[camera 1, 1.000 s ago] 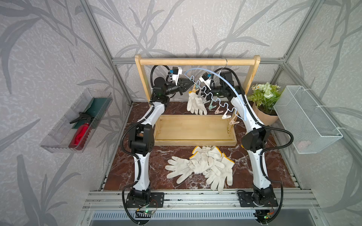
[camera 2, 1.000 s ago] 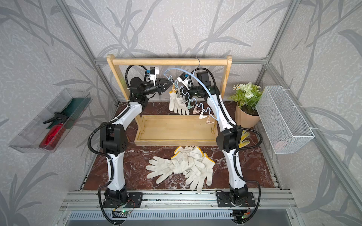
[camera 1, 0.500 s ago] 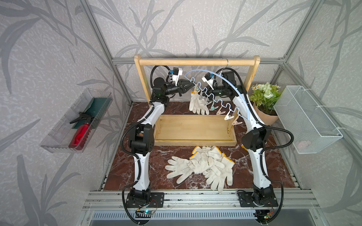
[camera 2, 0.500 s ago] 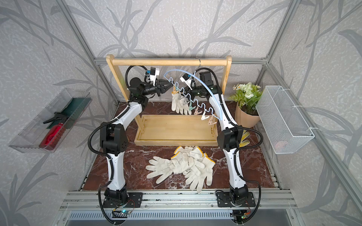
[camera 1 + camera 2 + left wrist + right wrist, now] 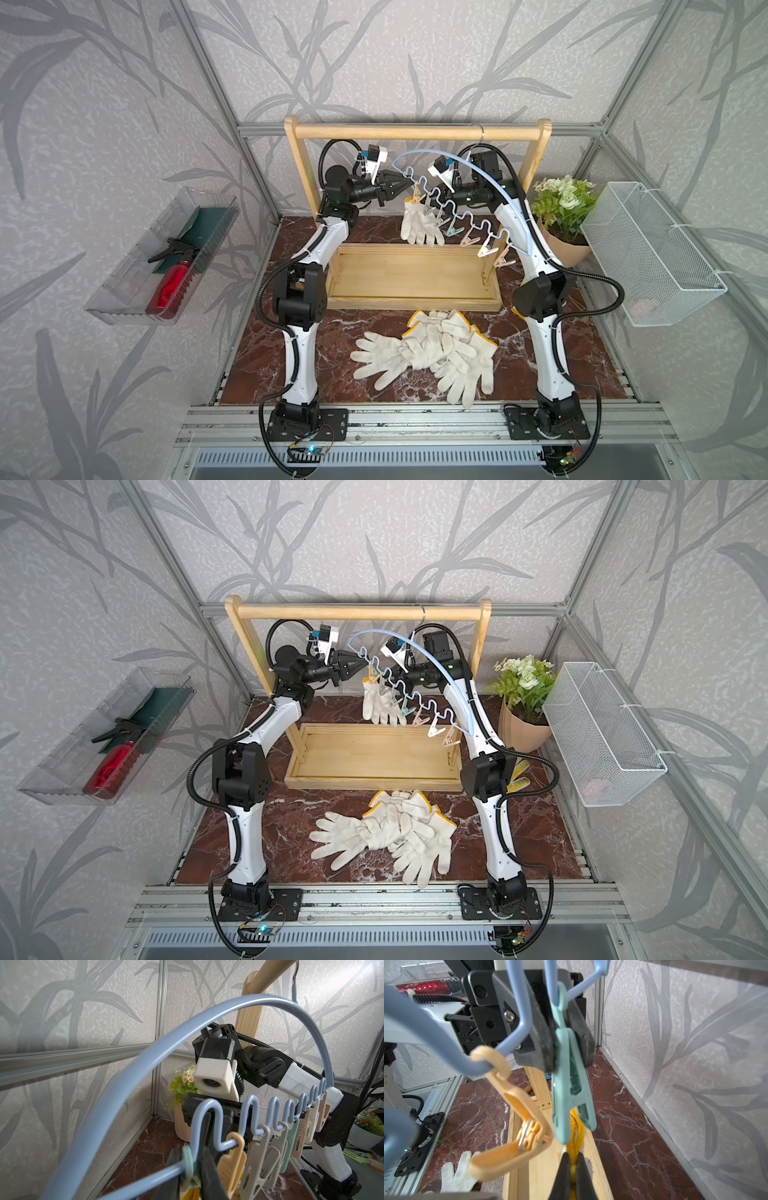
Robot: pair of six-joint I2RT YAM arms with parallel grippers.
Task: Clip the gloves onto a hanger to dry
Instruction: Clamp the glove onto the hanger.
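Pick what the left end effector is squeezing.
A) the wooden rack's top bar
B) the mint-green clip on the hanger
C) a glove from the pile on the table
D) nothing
B: in the right wrist view, the left end effector has a finger pressed on each side of the mint-green clip.

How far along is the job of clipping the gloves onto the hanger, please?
Done: nothing is surely clipped yet. In hand: the left gripper squeezes the teal clip on the hanger while the right gripper holds one glove by its yellow cuff in the clip's mouth. Left: the pile of gloves on the table.
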